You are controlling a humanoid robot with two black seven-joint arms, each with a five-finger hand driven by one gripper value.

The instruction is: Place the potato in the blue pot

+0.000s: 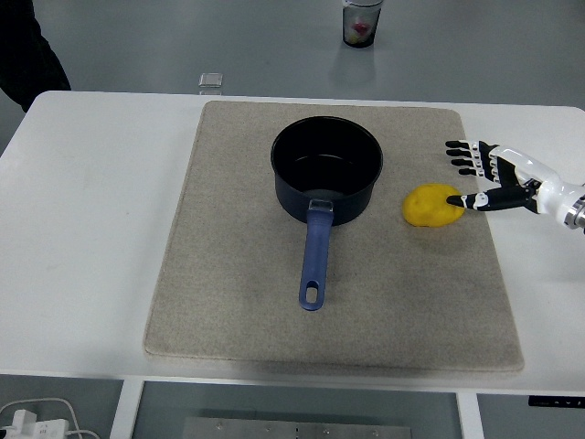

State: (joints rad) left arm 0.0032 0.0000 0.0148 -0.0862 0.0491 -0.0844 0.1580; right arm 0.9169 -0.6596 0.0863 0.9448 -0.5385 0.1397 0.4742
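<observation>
A yellow potato (431, 205) lies on the beige mat (238, 302), to the right of the blue pot (326, 168). The pot stands upright and empty, its blue handle (313, 256) pointing toward the near edge. My right hand (475, 176) comes in low from the right edge, fingers spread and holding nothing. Its thumb tip is at the potato's right side, while the other fingers (463, 156) stretch out just above and right of it. No left hand shows.
A clear cup (361, 22) with something red inside stands beyond the table's far edge. A small clear square object (211, 80) sits at the far edge, left of centre. A person's dark sleeve (32, 55) shows at the top left corner.
</observation>
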